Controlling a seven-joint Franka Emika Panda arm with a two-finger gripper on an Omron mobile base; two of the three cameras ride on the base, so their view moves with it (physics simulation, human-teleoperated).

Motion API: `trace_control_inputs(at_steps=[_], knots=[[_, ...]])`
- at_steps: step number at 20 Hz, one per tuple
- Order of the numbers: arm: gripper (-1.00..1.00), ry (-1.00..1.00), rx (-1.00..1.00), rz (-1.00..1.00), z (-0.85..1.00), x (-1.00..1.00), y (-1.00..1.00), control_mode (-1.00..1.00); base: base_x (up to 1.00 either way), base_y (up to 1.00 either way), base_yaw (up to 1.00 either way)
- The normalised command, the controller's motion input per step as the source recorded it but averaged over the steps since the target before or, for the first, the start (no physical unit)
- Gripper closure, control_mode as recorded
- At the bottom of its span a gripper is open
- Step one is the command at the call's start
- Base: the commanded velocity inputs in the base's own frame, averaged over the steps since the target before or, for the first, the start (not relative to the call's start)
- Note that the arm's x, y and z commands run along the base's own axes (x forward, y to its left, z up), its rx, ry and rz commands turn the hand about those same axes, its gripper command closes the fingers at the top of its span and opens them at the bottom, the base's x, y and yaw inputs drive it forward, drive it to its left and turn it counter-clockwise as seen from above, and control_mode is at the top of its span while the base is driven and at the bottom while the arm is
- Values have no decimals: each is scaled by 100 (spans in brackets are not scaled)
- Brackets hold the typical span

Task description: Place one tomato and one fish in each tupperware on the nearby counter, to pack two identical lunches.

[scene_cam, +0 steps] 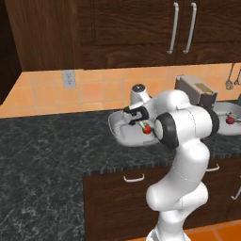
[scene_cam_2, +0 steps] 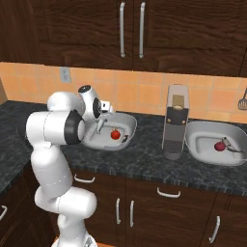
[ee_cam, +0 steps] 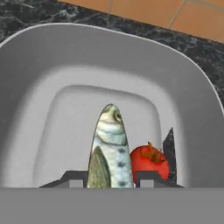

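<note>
Pinched between the claw's [ee_cam: 110, 181] two fingertips, a silvery-green fish [ee_cam: 109, 148] hangs nose-down over the near tupperware [ee_cam: 52, 78], held there, I'd judge, to be let go inside. Just beside it a red tomato [ee_cam: 149, 162] already sits on the tray floor, so this lunch lacks only the fish. Past the boxy silver coffee machine on the dark counter [scene_cam_2: 144, 159], the second tupperware [scene_cam_2: 214, 128] holds its own tomato [scene_cam_2: 220, 145] with what looks like a fish beside it.
</note>
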Motion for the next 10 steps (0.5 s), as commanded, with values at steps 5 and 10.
trace_control_inputs(at_steps=[5,10], knots=[[-100,0,11,-4,-21,36,0,-100,0,0,0],[-100,2,9,0,53,-13,-11,-100,0,0,0]])
